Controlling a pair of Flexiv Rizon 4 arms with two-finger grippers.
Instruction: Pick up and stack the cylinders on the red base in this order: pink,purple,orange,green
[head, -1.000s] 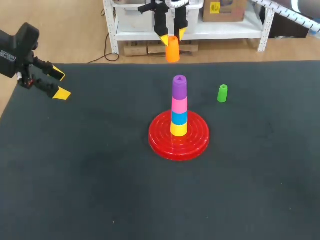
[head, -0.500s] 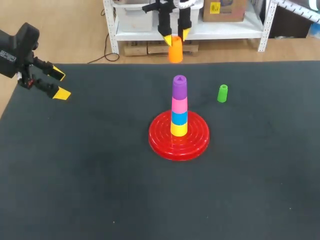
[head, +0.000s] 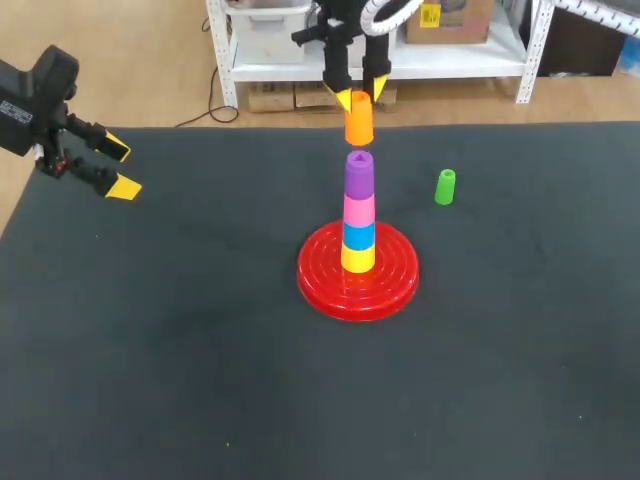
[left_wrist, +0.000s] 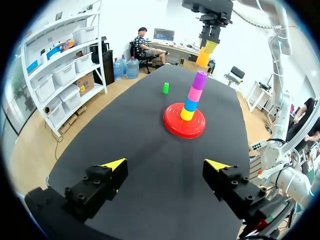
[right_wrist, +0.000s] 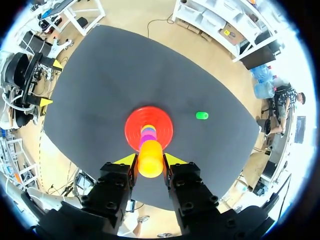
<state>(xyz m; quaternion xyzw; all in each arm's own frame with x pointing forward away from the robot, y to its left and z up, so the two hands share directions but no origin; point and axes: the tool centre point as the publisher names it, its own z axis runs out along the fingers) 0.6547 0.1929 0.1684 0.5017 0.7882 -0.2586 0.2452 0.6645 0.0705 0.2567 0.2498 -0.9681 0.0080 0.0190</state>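
Orange step: my right end effector (head: 358, 100), upper centre, gripped the orange cylinder (head: 359, 125) above the purple cylinder (head: 359, 177); next, lower it squarely.

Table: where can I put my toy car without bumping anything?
The near stretch of table, on the robot's side of the red base, is bare. So are the patch between the left gripper and the base, and the side beyond the green cylinder. It's crowded mid-table: the right gripper holds the orange cylinder above the stack.
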